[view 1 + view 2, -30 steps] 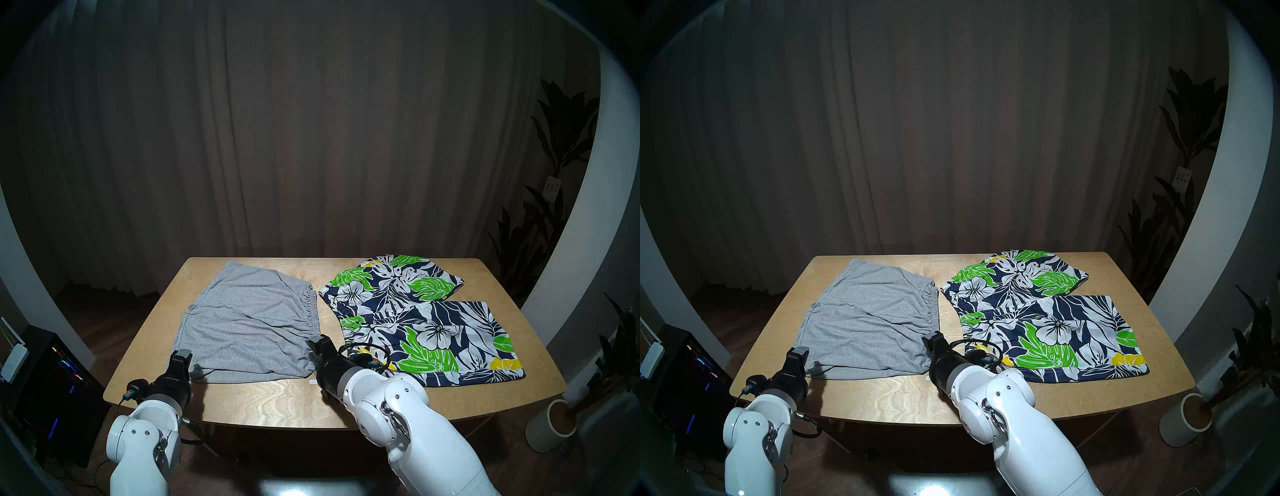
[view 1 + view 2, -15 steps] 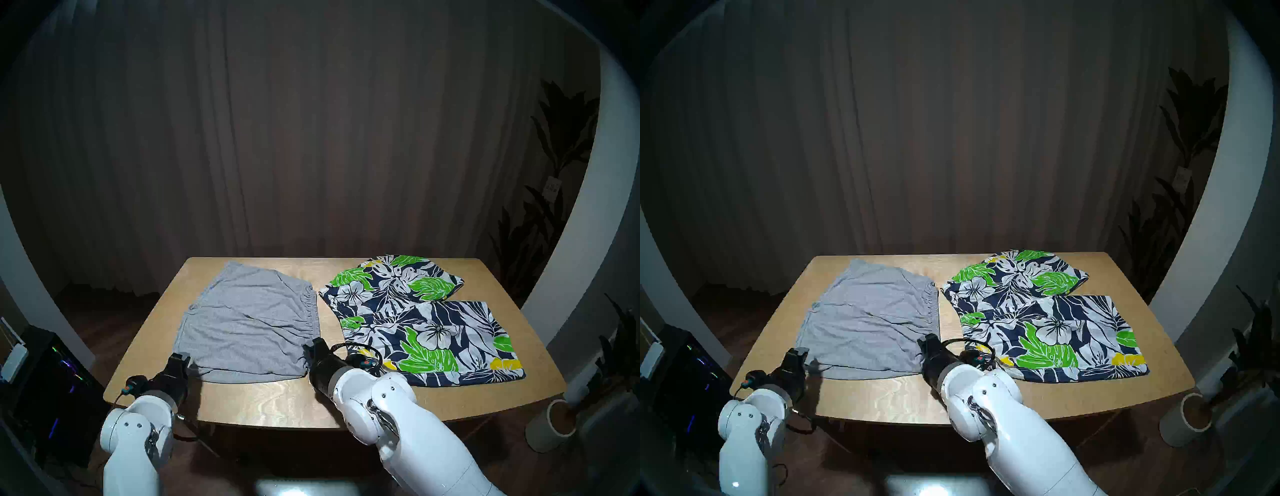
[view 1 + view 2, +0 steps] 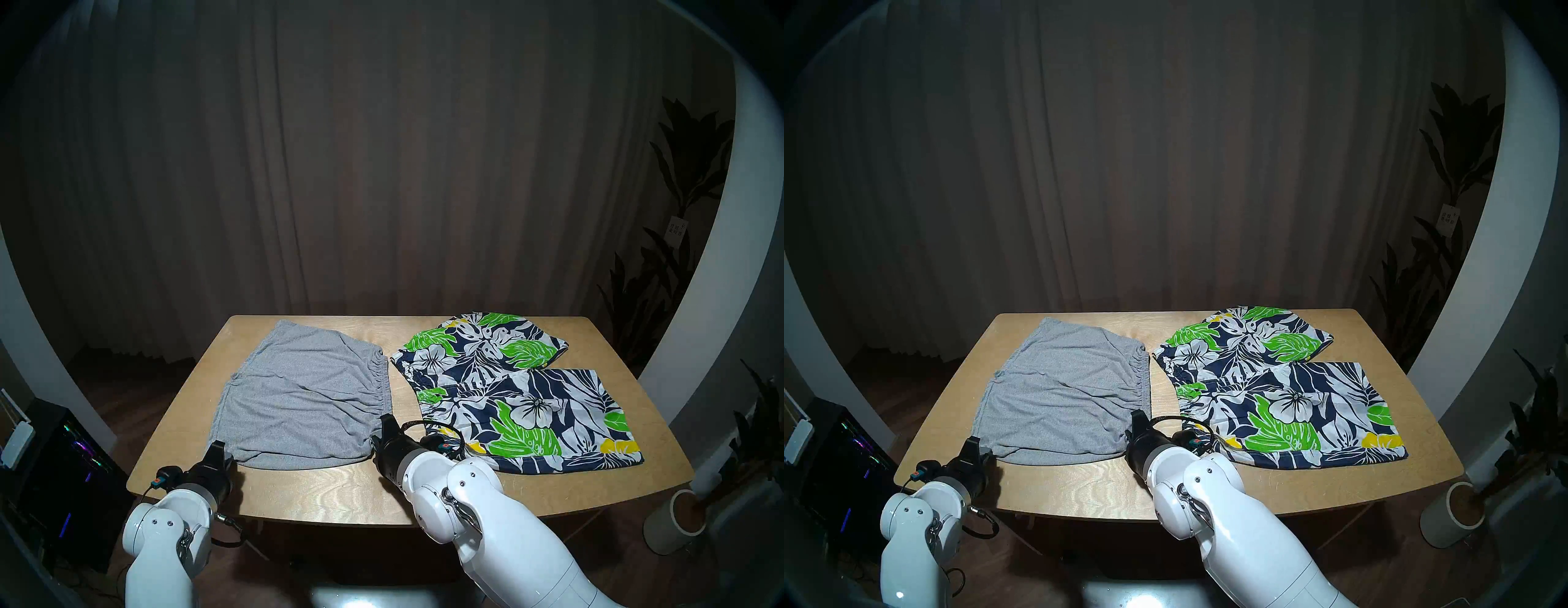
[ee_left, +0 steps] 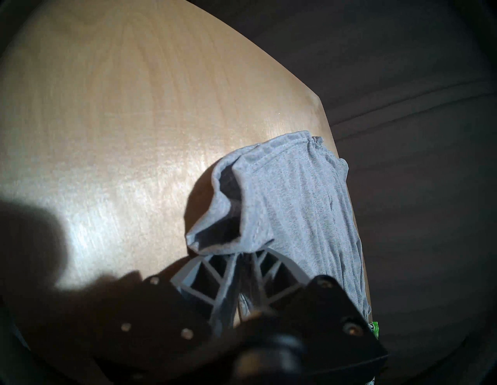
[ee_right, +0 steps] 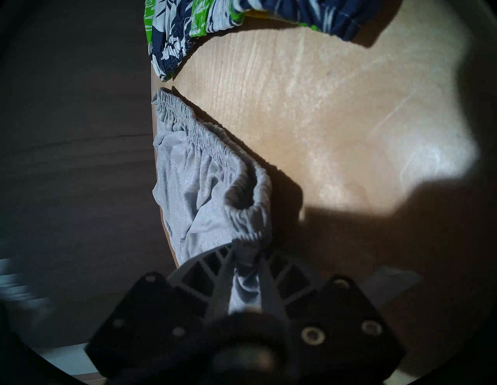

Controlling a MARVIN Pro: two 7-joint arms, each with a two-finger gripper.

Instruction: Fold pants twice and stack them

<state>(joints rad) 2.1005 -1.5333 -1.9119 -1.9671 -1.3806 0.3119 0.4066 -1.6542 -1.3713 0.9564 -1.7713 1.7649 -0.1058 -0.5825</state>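
The grey shorts [image 3: 305,395] lie flat on the left half of the wooden table [image 3: 339,488], waistband toward the middle. My left gripper [image 3: 220,451] is shut on their near left hem corner. In the left wrist view the hem of the grey shorts [image 4: 290,193] bunches up at the left gripper [image 4: 246,256]. My right gripper [image 3: 379,434] is shut on the near end of the waistband. In the right wrist view the gathered elastic of the grey shorts [image 5: 204,174] is pinched in the right gripper [image 5: 246,248]. The floral shorts [image 3: 509,395] lie spread on the right half.
The edge of the floral shorts [image 5: 174,40] lies a short gap from the grey waistband. A dark computer tower [image 3: 63,467] stands on the floor to the left. A potted plant [image 3: 679,526] stands to the right. A curtain hangs behind the table.
Both grippers have gone from open to shut on the grey shorts' near corners. Both wrists have dropped lower toward the table, and the near edge of the cloth is slightly gathered.
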